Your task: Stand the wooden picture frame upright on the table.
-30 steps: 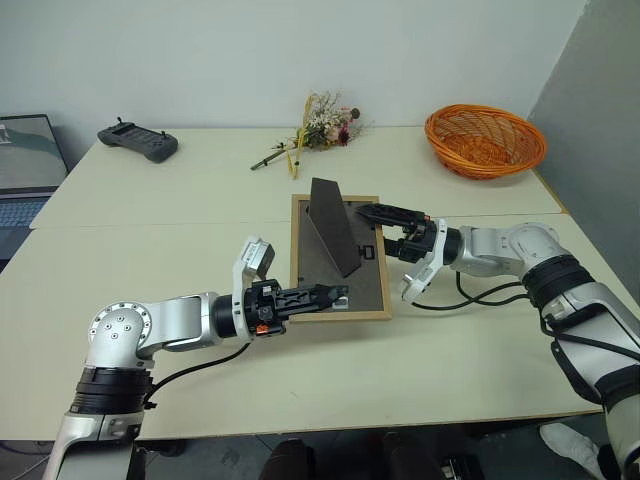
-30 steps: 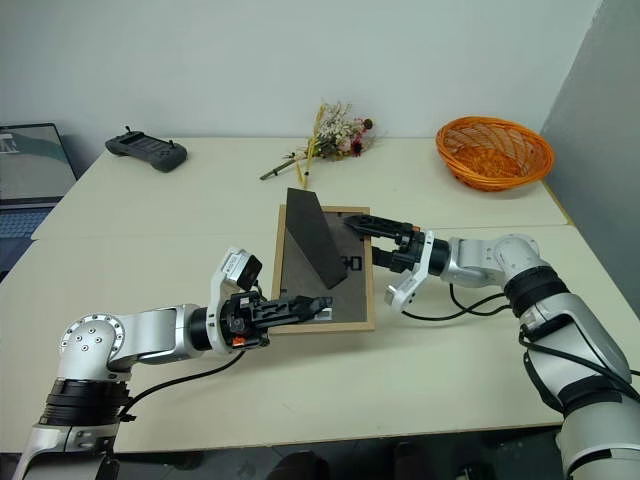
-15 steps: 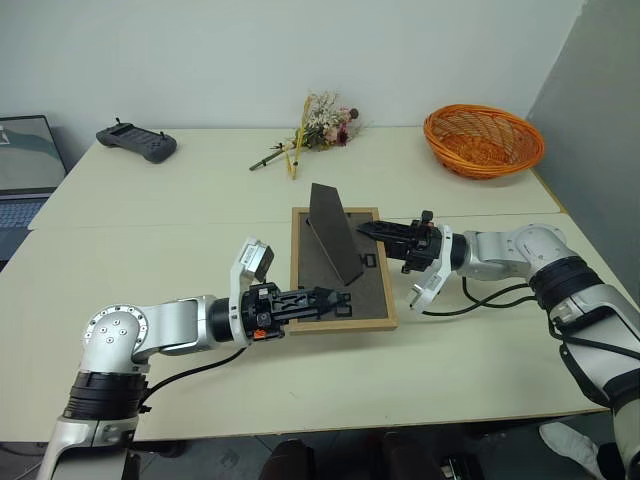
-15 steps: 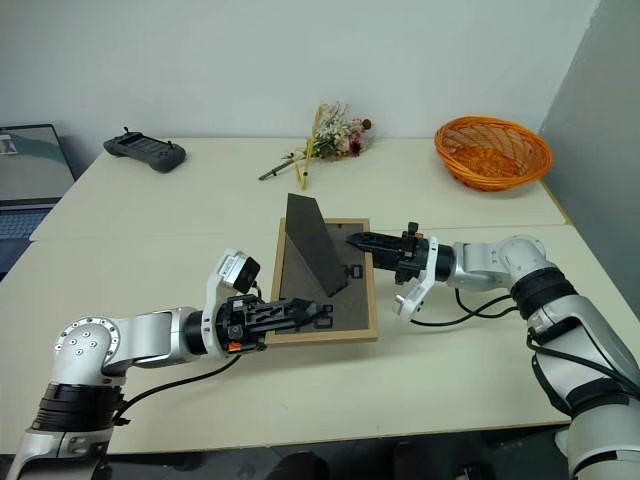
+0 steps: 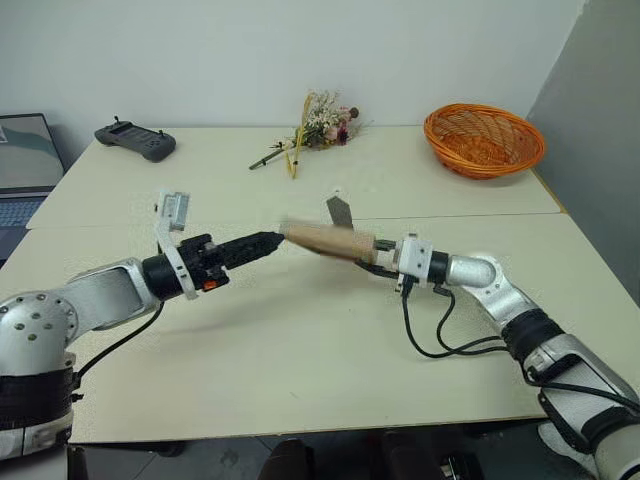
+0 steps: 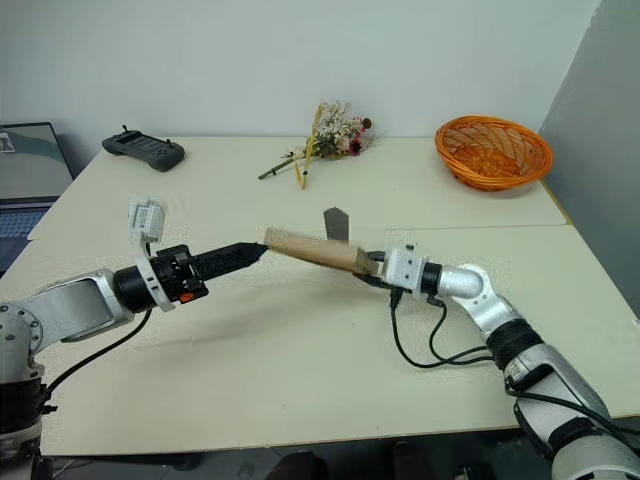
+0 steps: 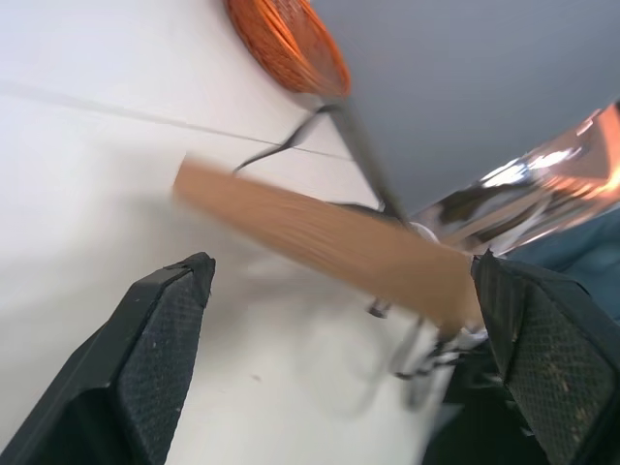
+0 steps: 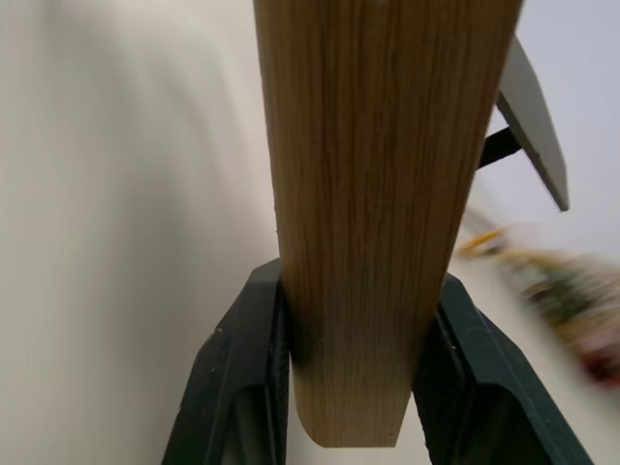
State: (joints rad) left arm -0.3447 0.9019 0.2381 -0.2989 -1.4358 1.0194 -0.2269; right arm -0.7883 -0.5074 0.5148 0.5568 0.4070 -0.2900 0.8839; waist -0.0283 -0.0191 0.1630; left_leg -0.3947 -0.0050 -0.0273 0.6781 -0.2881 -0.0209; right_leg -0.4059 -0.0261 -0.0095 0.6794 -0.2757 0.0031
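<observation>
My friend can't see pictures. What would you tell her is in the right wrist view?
A light wooden picture frame seen edge-on, pinched between the right pincer's two black fingers. Its stand flap sticks out behind, and the cream table lies below.

One picture frame (image 5: 328, 241), one basket (image 5: 484, 140), one controller (image 5: 135, 140), one flower bunch (image 5: 318, 125) (perhaps dried)

Left gripper (image 7: 344, 358): two black textured fingers (image 7: 160, 334) spread wide apart, nothing between them. Beyond the gap, the wooden picture frame (image 7: 325, 242) shows as a light-wood bar, blurred, slanting above the cream table (image 7: 87, 184). A thin dark flap edge rises from it. Silver arm segment (image 7: 542, 189) sits at the frame's far end, black cable (image 7: 407, 354) hanging below. Orange basket (image 7: 291, 44) on the table far beyond; table seam visible.
</observation>
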